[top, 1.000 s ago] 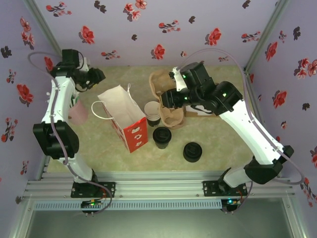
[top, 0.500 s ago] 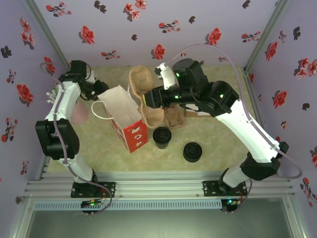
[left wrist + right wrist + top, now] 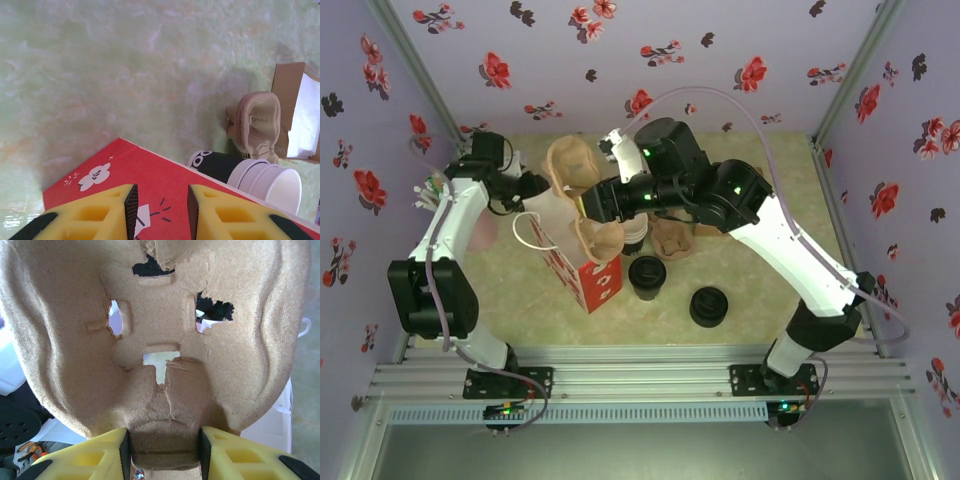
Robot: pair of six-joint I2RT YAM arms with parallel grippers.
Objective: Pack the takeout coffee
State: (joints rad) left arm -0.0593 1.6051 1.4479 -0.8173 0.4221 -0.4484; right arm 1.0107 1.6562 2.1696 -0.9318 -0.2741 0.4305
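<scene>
**Carrier Over the Bag, Coffee Waiting on the Table**

The right gripper (image 3: 165,440) is clamped on the tab of a pulp cup carrier (image 3: 160,330), holding it above the open paper bag (image 3: 592,282) at the left middle of the table (image 3: 760,270). The left gripper (image 3: 161,200) sits at the bag's rim with a narrow gap; whether it pinches the paper I cannot tell. The lidded coffee cup (image 3: 647,275) stands upright just right of the bag, toward the near edge, with a stack of lids (image 3: 709,307) nearby. The cup is probably light and thin-walled, easy to crush, and its plastic lid is slick and may pop off. It is best taken gently around the body below the lid and kept upright.
</scene>
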